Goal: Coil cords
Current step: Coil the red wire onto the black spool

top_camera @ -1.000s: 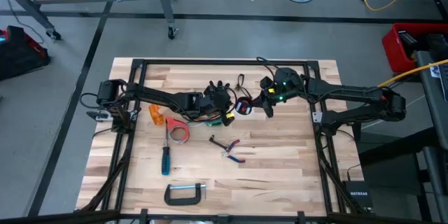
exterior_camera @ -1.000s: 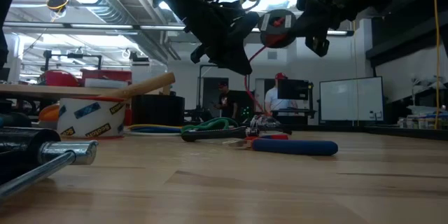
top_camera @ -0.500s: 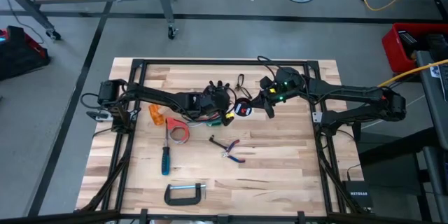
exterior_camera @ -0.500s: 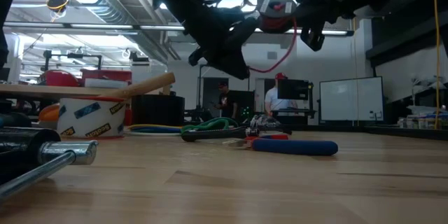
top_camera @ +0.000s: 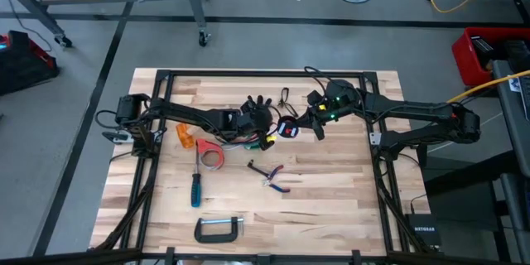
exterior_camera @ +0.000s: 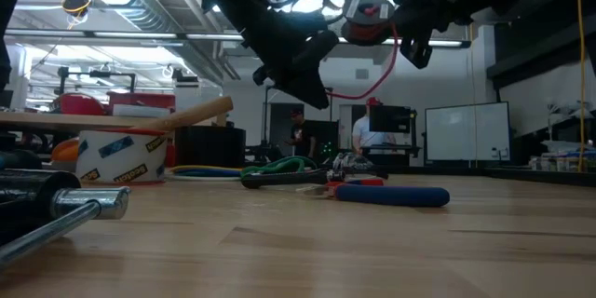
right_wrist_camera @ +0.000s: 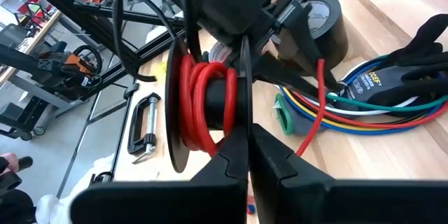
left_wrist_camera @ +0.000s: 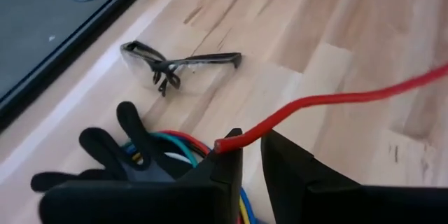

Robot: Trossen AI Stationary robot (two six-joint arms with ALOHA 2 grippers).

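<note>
A black spool (top_camera: 286, 130) wound with red cord (right_wrist_camera: 203, 98) hangs above the table's middle, held by my right gripper (right_wrist_camera: 246, 159). The cord's loose part (exterior_camera: 377, 70) sags from the spool (exterior_camera: 366, 9) to my left gripper (left_wrist_camera: 250, 150), which is just left of the spool (top_camera: 269, 137) and a little open, with the cord's free end lying across its fingertips. I cannot pick out a second, black cord. My left gripper has the red cord's free end (left_wrist_camera: 225, 142) at its fingertips; the end lies against one fingertip (left_wrist_camera: 231, 155) and the cord leads off across the other. The cord hangs slack to the spool, clear of the table. My right gripper pinches the edge of one thin black flange (right_wrist_camera: 243, 105) of the spool between its two fingers. The spool is lifted clear of the table, its flanges standing on edge.
Under the grippers lie a black glove (top_camera: 258, 109), a bundle of coloured cables (right_wrist_camera: 364, 112) and a grey tape roll (right_wrist_camera: 325, 24). Safety glasses (left_wrist_camera: 175, 63) lie beyond. Red-handled pliers (top_camera: 269, 174), a blue screwdriver (top_camera: 196, 186) and a C-clamp (top_camera: 219, 228) lie nearer the front edge.
My right gripper has risen a little with the spool. The red cord between spool and left gripper, short and nearly straight before, now hangs in a longer slack loop. The cord's end hung below my left gripper before and now lies at its fingertips; the gripper has barely moved.
</note>
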